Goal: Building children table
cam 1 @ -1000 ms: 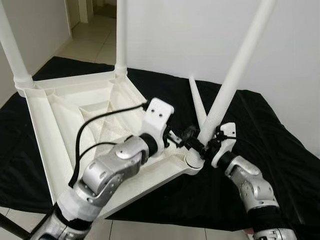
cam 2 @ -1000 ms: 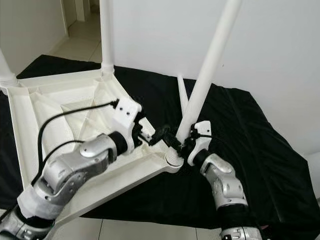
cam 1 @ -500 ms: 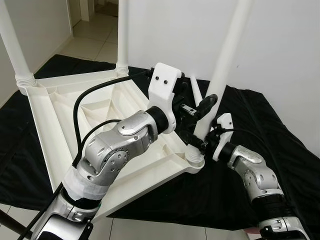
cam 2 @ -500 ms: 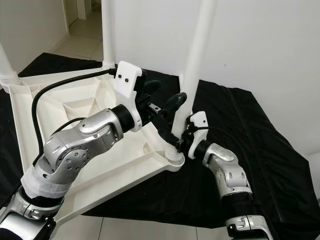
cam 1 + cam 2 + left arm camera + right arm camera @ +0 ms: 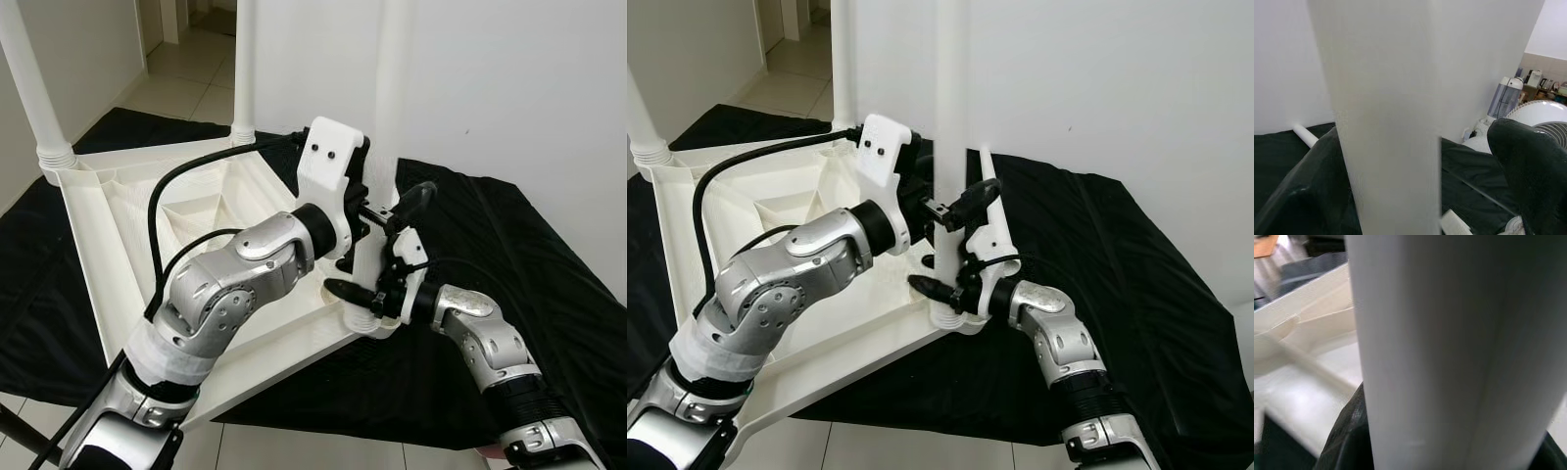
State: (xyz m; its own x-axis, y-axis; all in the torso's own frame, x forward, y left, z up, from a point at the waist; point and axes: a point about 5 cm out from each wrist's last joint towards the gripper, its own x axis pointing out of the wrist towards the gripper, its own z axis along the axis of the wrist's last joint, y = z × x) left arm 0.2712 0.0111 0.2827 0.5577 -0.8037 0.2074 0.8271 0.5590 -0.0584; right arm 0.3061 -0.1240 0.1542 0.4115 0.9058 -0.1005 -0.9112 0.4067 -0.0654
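A white plastic children's table [image 5: 118,245] lies upside down on a black cloth [image 5: 549,264]. Two legs stand at its far corners [image 5: 27,88] [image 5: 243,69]. A third table leg [image 5: 390,108] is held upright at the near corner, not seated in the socket [image 5: 372,323]. My left gripper [image 5: 387,201] is open with this leg between its fingers [image 5: 1533,166]; one finger lies against the leg, the other a little off it. My right gripper [image 5: 367,294] is shut on the leg just above the socket, and the leg [image 5: 1449,347] is very close in its wrist view. A fourth leg [image 5: 988,164] lies loose on the cloth behind.
A white wall [image 5: 509,88] rises right behind the cloth. Tiled floor [image 5: 186,78] and a doorway lie at the back left. The cloth's front edge meets floor tiles [image 5: 323,446] near my feet. A fan [image 5: 1547,115] and an appliance [image 5: 1503,98] stand off to one side.
The near leg has swung from leaning right to upright, its lower end out of the socket. My left gripper rose from the socket to straddle the leg higher up. My right gripper stayed at the base.
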